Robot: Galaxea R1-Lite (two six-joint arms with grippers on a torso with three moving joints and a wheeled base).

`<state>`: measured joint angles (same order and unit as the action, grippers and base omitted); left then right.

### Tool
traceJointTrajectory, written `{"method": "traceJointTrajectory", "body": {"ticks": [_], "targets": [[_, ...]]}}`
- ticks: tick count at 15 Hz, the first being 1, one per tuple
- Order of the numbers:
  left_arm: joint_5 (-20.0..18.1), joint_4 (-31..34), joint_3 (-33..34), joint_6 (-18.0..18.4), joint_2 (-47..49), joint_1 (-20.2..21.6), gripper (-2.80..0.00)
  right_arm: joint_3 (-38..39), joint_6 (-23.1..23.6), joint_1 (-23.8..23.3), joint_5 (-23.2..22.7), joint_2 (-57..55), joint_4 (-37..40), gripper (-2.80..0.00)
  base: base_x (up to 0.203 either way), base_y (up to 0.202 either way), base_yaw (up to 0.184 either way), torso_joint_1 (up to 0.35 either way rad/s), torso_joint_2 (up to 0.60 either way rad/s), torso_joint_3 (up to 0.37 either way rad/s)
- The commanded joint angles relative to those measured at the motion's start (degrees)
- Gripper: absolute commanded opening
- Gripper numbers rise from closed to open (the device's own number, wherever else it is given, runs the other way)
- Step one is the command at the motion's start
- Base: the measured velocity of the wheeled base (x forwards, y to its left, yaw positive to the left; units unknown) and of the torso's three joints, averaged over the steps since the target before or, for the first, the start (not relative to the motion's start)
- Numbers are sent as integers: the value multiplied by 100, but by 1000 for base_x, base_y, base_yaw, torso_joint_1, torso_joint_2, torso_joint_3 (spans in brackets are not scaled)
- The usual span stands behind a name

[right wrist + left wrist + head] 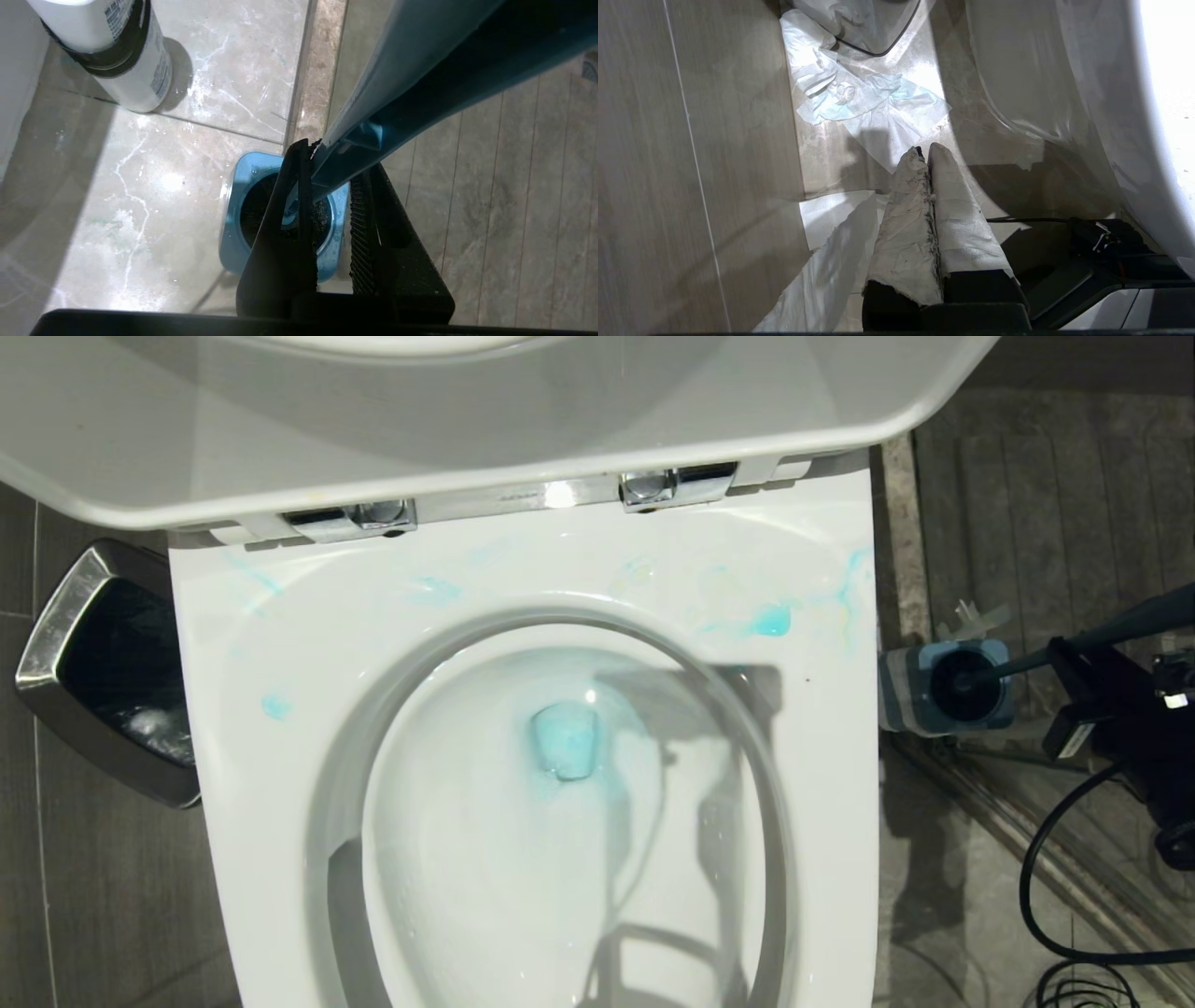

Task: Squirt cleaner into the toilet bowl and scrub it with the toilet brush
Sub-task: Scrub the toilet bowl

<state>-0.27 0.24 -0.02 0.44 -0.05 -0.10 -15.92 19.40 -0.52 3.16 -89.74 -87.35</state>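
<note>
The toilet bowl (280,784) fills the head view with its lid up. Pale blue cleaner (771,619) smears the back rim and tints the water (565,739). On the floor to the right the toilet brush (1120,627) leans out of its square blue holder (943,686), its dark head still inside. My right gripper (1069,658) is closing on the teal handle (420,60), which passes between the black fingers (299,196) above the holder (238,196). My left gripper (927,150) hangs shut and empty beside the bowl's outer wall (1064,93).
A chrome-rimmed dark bin (112,663) stands left of the toilet. A white bottle with a black band (126,60) stands on the floor tiles near the holder. A black cable (1046,896) loops on the floor at right. Crumpled white sheets (859,102) lie below the left gripper.
</note>
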Motion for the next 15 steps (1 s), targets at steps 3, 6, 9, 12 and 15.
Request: {"method": "traceJointTrajectory", "body": {"ticks": [3, 6, 9, 12, 15], "targets": [[0, 2, 1, 0, 5, 1, -280, 492, 9, 7, -23, 181, -32, -280, 0, 0, 0, 0, 0, 0], [0, 2, 2, 0, 5, 1, -280, 731, -14, 8, -414, 574, -32, -280, 0, 0, 0, 0, 0, 0], [0, 2, -1, 0, 5, 1, -280, 711, -131, 8, -506, 782, -32, -280, 0, 0, 0, 0, 0, 0], [0, 2, 2, 0, 5, 1, -280, 1182, -136, 12, -509, 787, -32, -280, 0, 0, 0, 0, 0, 0], [0, 2, 2, 0, 5, 1, -280, 1592, -123, 0, -52, 813, 288, -280, 0, 0, 0, 0, 0, 0]]}}
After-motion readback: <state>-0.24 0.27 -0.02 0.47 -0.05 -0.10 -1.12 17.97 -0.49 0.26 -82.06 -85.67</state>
